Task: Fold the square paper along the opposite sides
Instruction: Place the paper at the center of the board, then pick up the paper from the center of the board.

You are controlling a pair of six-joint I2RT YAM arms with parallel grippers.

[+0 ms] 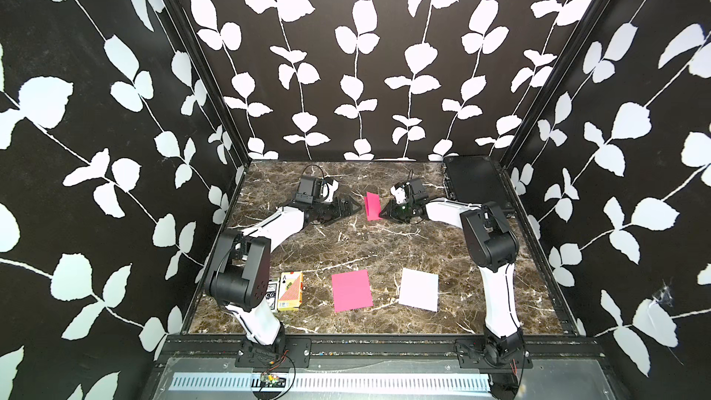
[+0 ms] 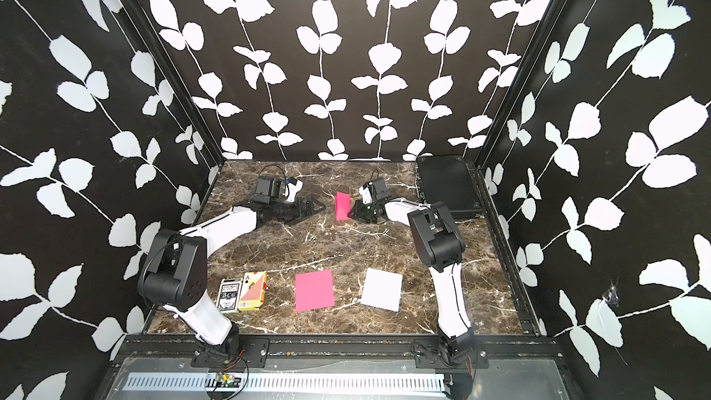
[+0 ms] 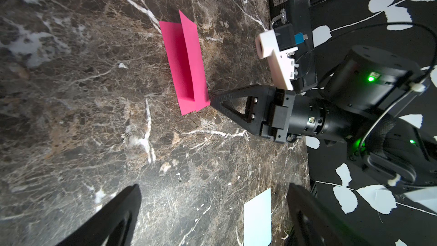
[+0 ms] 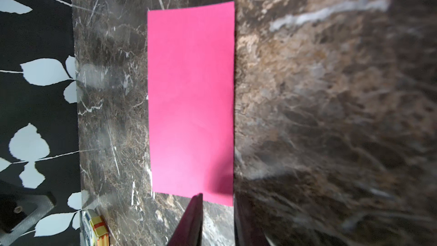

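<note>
**Folded pink paper [image 1: 372, 206] lies far-middle on the marble table [image 1: 384, 248]**

It shows as a long rectangle in the right wrist view [image 4: 191, 102]. Its upper leaf is lifted a little off the lower one (the left wrist view shows the gap [image 3: 186, 67]).

The right gripper [image 3: 211, 99] stands with its fingers a narrow way apart, tips at the paper's near corner. I cannot tell whether they press on it.

The left gripper [image 1: 356, 207] is spread wide on the paper's other side — near it but apart, holding nothing.

Toward the front edge lie a flat pink sheet [image 1: 352, 290], a white sheet [image 1: 418, 289] and two playing-card boxes [image 2: 242, 292], all well apart from the fold.

A black case [image 1: 471, 178] sits in the far right corner, behind the right arm.
</note>
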